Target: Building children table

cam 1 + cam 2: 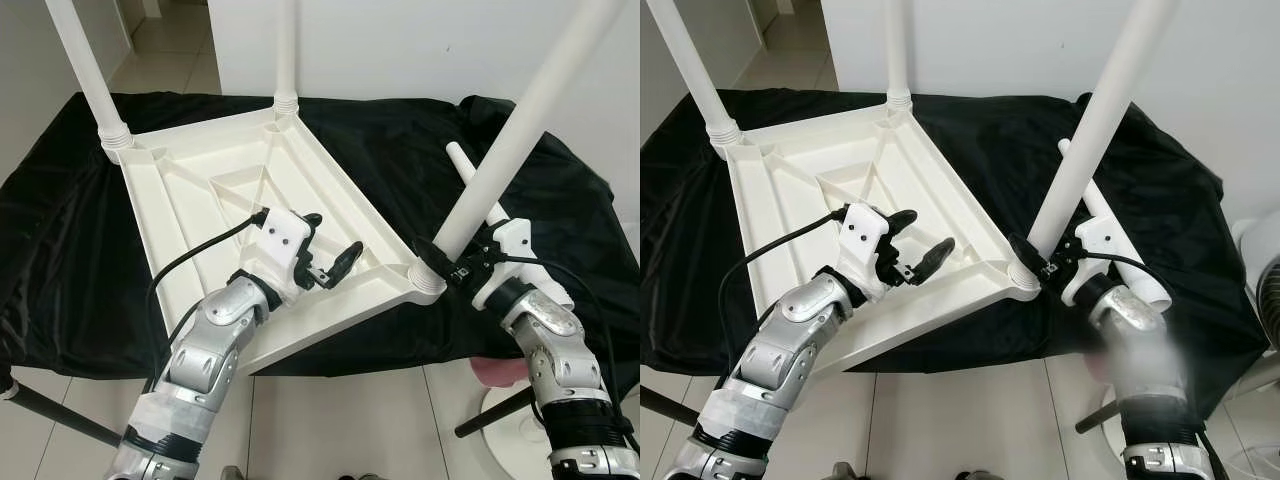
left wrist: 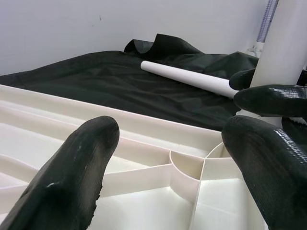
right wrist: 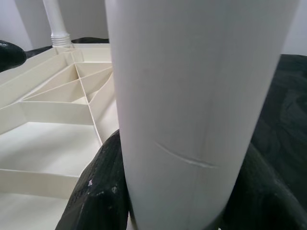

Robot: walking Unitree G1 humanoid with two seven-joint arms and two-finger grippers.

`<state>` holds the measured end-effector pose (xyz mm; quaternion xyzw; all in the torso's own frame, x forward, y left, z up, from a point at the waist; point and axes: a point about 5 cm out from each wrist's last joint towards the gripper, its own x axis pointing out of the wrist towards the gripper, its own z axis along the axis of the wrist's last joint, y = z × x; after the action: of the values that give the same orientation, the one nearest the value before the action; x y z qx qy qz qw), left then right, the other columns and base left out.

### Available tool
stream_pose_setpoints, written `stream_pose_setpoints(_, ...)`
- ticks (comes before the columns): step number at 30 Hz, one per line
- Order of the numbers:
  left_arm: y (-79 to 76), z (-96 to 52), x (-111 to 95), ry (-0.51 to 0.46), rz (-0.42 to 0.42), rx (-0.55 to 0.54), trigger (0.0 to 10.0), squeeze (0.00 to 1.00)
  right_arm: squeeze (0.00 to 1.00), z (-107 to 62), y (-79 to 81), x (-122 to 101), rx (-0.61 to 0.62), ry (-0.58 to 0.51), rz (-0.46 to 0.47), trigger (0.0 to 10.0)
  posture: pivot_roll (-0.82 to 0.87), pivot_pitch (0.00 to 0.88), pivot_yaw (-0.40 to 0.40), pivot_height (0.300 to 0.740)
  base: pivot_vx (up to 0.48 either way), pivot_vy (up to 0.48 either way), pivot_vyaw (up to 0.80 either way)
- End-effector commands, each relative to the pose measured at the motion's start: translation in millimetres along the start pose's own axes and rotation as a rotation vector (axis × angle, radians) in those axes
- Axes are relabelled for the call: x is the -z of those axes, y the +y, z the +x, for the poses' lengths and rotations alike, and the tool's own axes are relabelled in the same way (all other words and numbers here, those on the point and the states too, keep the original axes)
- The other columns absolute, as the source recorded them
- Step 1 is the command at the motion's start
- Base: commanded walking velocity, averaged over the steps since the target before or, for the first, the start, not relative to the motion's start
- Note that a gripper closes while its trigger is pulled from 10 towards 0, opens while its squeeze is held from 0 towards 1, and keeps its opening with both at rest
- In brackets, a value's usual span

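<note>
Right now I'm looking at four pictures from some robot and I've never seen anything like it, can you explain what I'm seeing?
It is a two-armed humanoid robot. Two pictures look down from its head; two look along each wrist.

An upside-down white plastic tabletop lies on a black cloth. Three white legs stand in its corners, and a loose leg lies on the cloth.

The right gripper is shut on the near corner leg, just above its socket. The left gripper hovers open over the tabletop's ribbed underside, holding nothing.

The corner nearest the left arm is hidden, but no leg rises from it.
</note>
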<state>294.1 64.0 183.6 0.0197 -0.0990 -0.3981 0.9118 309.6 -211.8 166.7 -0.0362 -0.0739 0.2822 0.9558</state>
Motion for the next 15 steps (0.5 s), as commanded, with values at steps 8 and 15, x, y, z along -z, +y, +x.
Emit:
stream_pose_setpoints(8, 1.3, 0.8, 0.9, 0.017, 0.009, -0.012, 10.0, 0.0, 0.0, -1.1, -8.5, 5.9, 0.019, 0.028, 0.03, 10.0, -0.02, 0.066, -0.013, 0.74, 0.0, 0.0, 0.0)
stream_pose_setpoints(15, 1.9, -0.1, 0.9, 0.018, 0.01, -0.014, 10.0, 0.0, 0.0, 7.7, 0.1, 8.2, 0.113, 0.022, 0.089, 10.0, -0.01, 0.064, -0.023, 0.74, 0.0, 0.0, 0.0)
